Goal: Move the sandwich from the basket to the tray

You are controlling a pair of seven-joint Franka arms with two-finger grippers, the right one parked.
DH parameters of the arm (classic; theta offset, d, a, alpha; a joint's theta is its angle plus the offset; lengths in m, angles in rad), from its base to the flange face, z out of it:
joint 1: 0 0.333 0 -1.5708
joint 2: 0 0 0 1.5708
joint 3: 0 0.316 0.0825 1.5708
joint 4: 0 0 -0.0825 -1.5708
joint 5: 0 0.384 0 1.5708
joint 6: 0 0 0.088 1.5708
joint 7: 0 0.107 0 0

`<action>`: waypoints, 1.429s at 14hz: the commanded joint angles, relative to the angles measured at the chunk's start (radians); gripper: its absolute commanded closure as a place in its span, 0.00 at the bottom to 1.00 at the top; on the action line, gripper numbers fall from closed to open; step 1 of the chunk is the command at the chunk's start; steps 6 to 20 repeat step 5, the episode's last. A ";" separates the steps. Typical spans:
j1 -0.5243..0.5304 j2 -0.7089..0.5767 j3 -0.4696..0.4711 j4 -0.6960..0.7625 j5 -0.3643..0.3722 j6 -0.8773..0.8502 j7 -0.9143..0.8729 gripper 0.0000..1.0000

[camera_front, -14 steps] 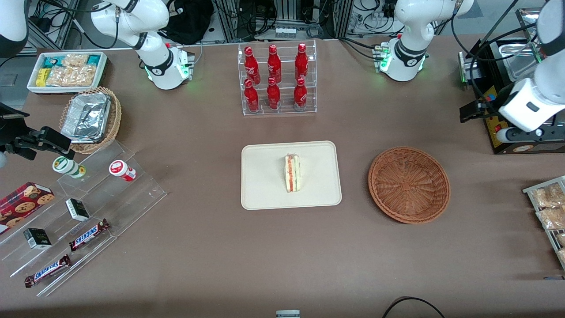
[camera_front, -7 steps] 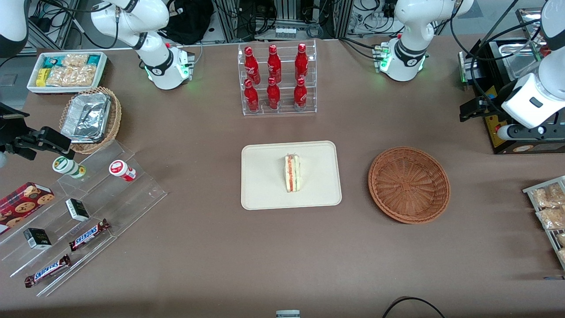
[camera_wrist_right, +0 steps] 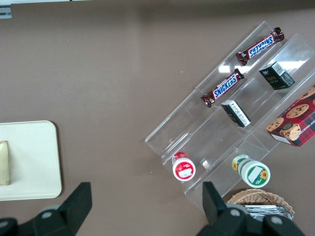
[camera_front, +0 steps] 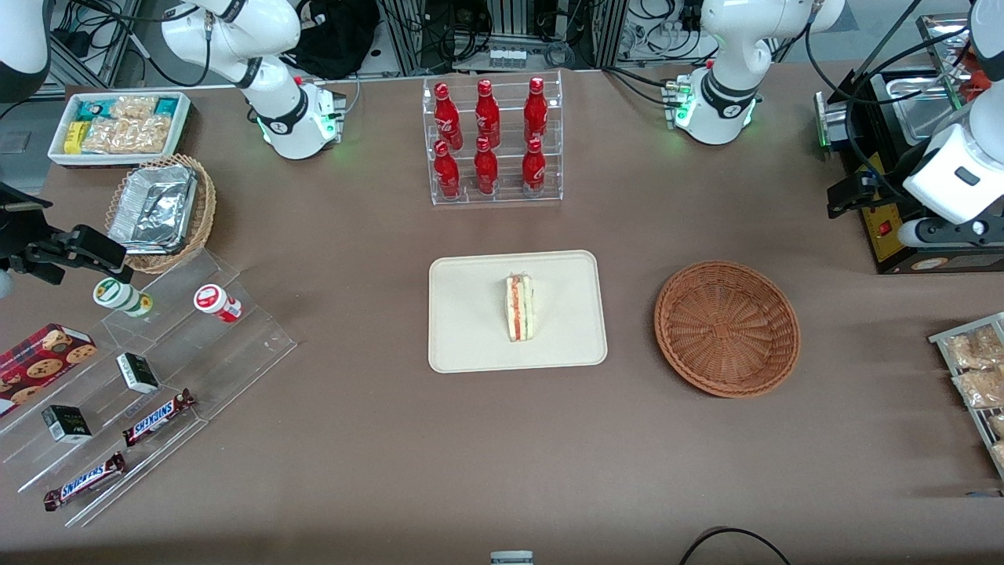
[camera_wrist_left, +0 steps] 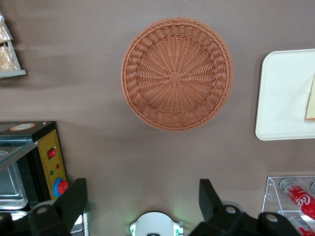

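End effector [camera_wrist_left: 142,199]: held high above the table, toward the working arm's end; fingers [camera_wrist_left: 74,199] spread wide apart, nothing between them.
End effector relative to basket: raised well above it, farther from the front camera than the basket [camera_front: 727,328], beside a black appliance [camera_front: 890,196] with a yellow panel.
Basket: seen round, reddish-brown, woven; nothing is carried in it; it rests on the table [camera_front: 353,439], near the tray and apart from it.
Tray [camera_front: 471,314]: cream, rectangular, laid flat beside the basket, toward the parked arm's end.
Sandwich [camera_front: 519,308]: found on the tray, near its middle, standing on edge with red and green filling lines facing up; well apart from the basket.
Bottle rack [camera_front: 492,141]: clear, filled with red bottles, placed farther from the front camera than the tray.
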 commanded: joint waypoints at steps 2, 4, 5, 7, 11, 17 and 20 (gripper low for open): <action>-0.002 0.014 0.007 0.028 0.011 0.002 -0.018 0.00; 0.023 0.014 -0.023 0.028 0.010 0.010 -0.018 0.00; 0.023 0.014 -0.025 0.030 0.010 0.010 -0.018 0.00; 0.023 0.014 -0.025 0.030 0.010 0.010 -0.018 0.00; 0.023 0.014 -0.025 0.030 0.010 0.010 -0.018 0.00; 0.023 0.014 -0.025 0.030 0.010 0.010 -0.018 0.00; 0.023 0.014 -0.025 0.030 0.010 0.010 -0.018 0.00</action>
